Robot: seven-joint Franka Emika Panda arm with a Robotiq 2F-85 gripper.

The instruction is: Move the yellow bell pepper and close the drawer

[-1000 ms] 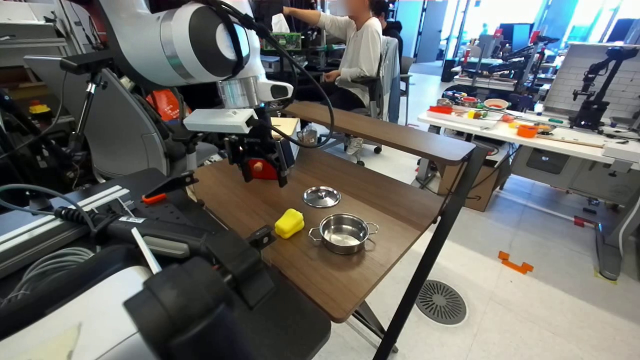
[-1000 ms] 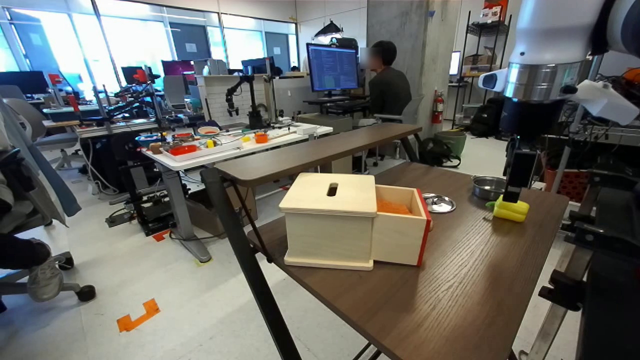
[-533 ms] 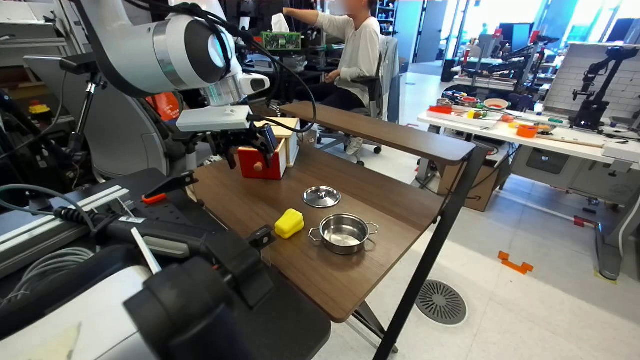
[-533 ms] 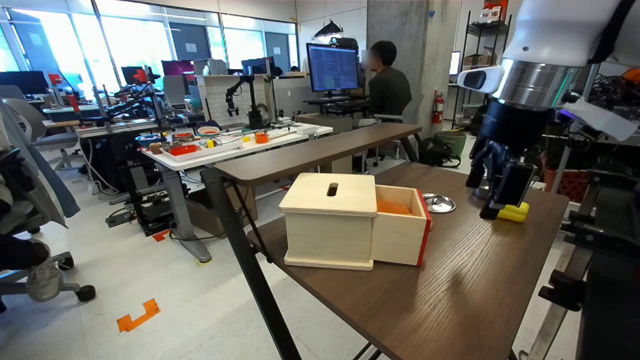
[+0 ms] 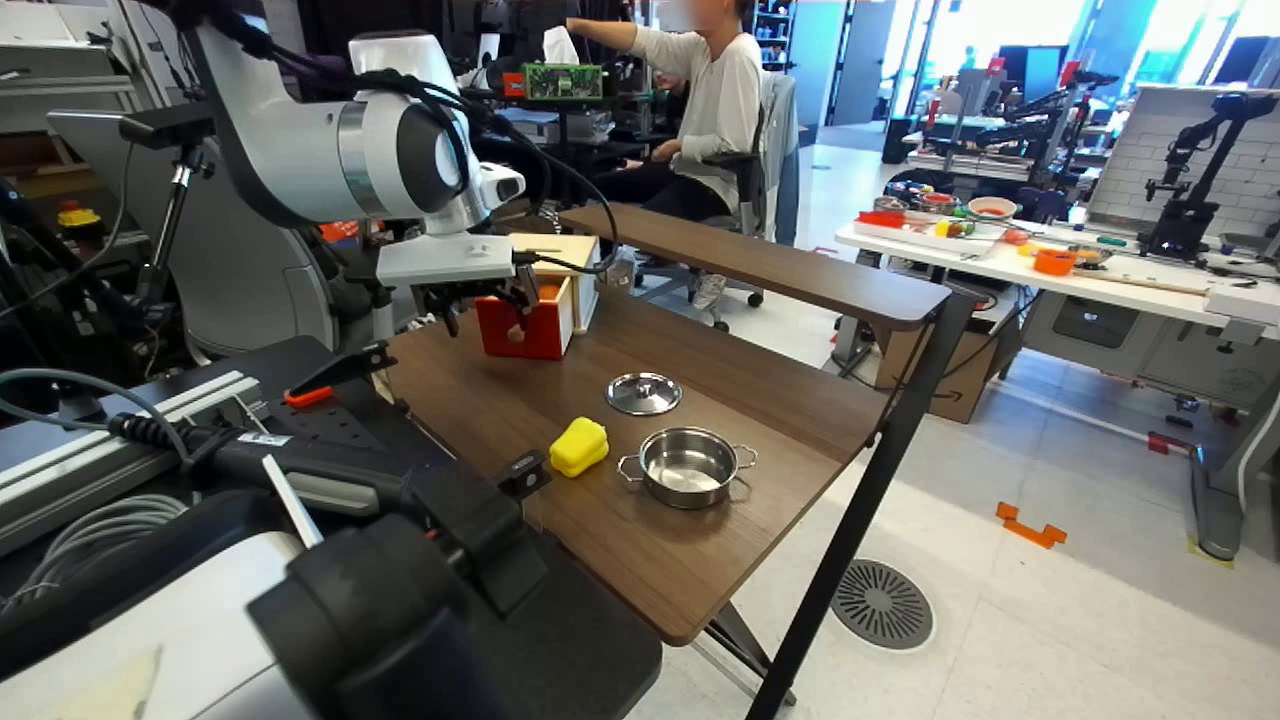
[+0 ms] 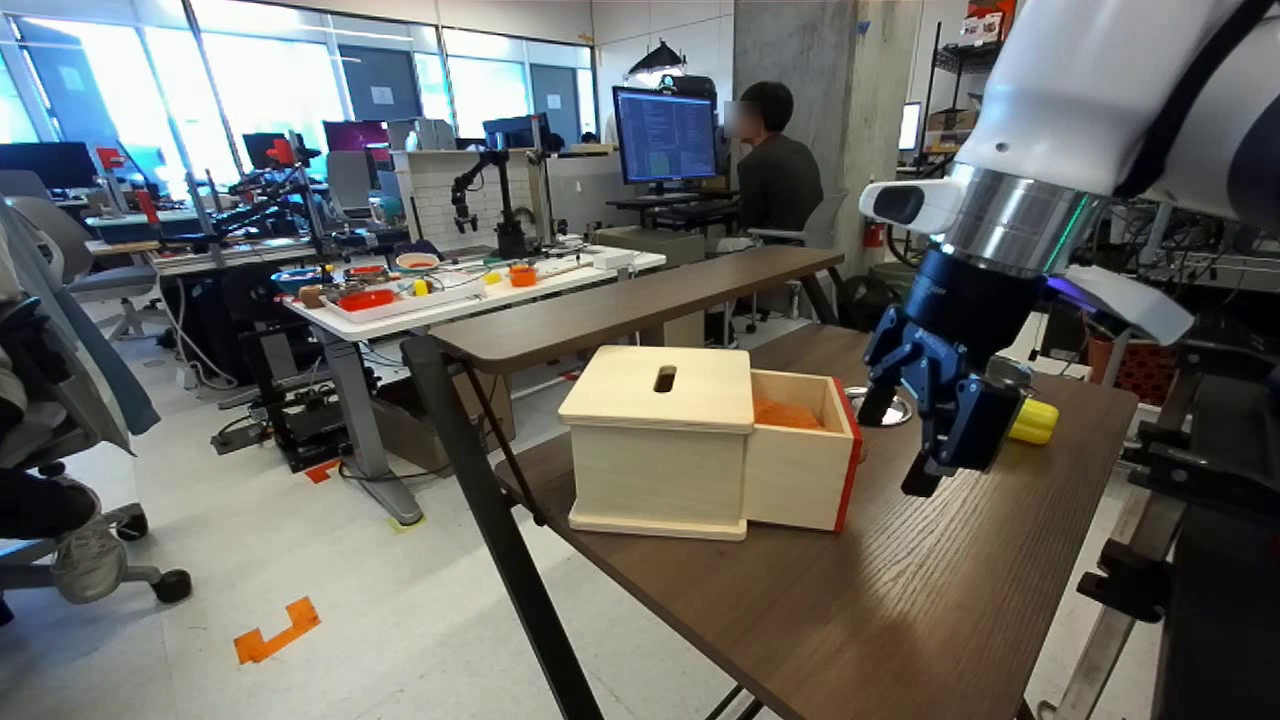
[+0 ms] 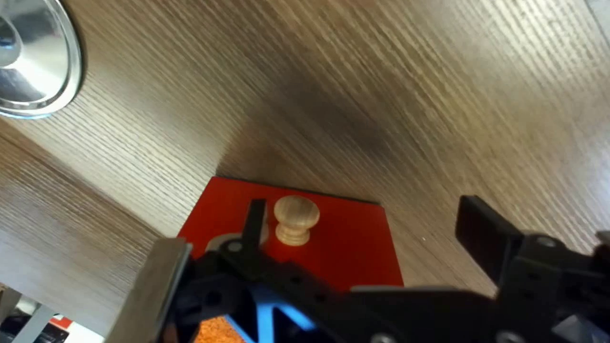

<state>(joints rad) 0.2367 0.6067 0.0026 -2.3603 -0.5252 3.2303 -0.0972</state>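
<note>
Ambient light is bright. Visible source: windows (image 6: 130, 110), overexposed in both exterior views. In an exterior view, the floor (image 5: 945, 480) beyond the right edge of the worktop (image 5: 680, 570) is strongly lit. Wrist view: a soft shadow crosses the worktop ahead of the drawer (image 7: 343, 228); glare whitens the surface near the upper-right worktop edge; the metal lid (image 7: 47, 62) carries bright highlights; the jaws appear dark and defocused.

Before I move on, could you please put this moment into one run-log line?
End effector: open, empty | drawer: pulled out | yellow bell pepper: on table, beside pot | lid: off pot
</note>
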